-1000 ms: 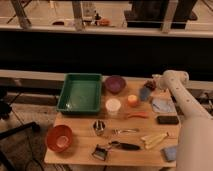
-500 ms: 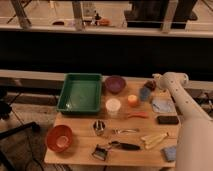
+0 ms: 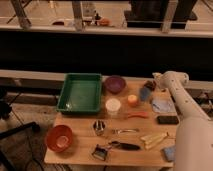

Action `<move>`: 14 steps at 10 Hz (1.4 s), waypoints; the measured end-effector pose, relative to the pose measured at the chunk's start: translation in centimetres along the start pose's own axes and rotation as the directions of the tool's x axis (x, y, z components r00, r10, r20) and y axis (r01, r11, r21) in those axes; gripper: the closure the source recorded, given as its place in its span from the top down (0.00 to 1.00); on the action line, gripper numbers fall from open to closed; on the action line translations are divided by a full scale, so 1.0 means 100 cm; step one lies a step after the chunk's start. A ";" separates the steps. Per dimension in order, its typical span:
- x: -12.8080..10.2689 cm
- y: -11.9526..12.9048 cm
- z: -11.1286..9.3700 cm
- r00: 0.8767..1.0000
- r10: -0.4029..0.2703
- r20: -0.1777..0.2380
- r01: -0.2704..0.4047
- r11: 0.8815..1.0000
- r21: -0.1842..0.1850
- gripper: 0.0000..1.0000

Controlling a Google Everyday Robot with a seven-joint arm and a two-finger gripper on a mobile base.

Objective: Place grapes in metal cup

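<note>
The metal cup (image 3: 99, 128) stands upright at the front middle of the wooden table (image 3: 80, 125). It is small and shiny. A dark lumpy shape that looks like the grapes (image 3: 149, 85) lies at the back right, just behind the blue cup (image 3: 145, 93). My gripper (image 3: 153, 83) is at the end of the white arm (image 3: 175, 92), which reaches in from the right. The gripper sits right at the grapes and partly hides them. The metal cup is far from it, to the front left.
A green tray (image 3: 80, 92) is at the back left and a purple bowl (image 3: 115, 84) beside it. A white cup (image 3: 113, 106), a small orange cup (image 3: 132, 100), a blue cloth (image 3: 162, 105), a black block (image 3: 167, 120), an orange bowl (image 3: 59, 138) and utensils (image 3: 122, 145) are spread about.
The end of the arm has shifted very slightly down and left at the back right. Nothing on the table has moved.
</note>
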 end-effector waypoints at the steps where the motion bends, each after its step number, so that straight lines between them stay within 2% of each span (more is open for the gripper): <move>1: -0.002 0.001 0.004 1.000 0.001 0.007 0.000 1.000 -0.011 0.59; 2: -0.001 0.005 0.009 1.000 0.005 0.013 -0.004 1.000 -0.031 0.54; 4: -0.002 0.014 0.026 0.999 0.015 0.028 -0.013 0.997 -0.071 0.52; 5: -0.002 0.016 0.030 0.999 0.020 0.035 -0.017 0.996 -0.087 0.46; 6: -0.002 0.016 0.032 0.999 0.022 0.037 -0.018 0.996 -0.090 0.35; 7: -0.002 0.015 0.030 0.999 0.018 0.036 -0.015 0.996 -0.090 0.17; 8: -0.002 0.016 0.032 0.999 0.028 0.039 -0.025 0.995 -0.094 0.05; 10: -0.001 0.014 0.031 0.998 0.048 0.041 -0.044 0.995 -0.093 0.01; 14: 0.008 0.006 0.014 0.995 0.096 0.018 -0.095 0.994 -0.049 0.01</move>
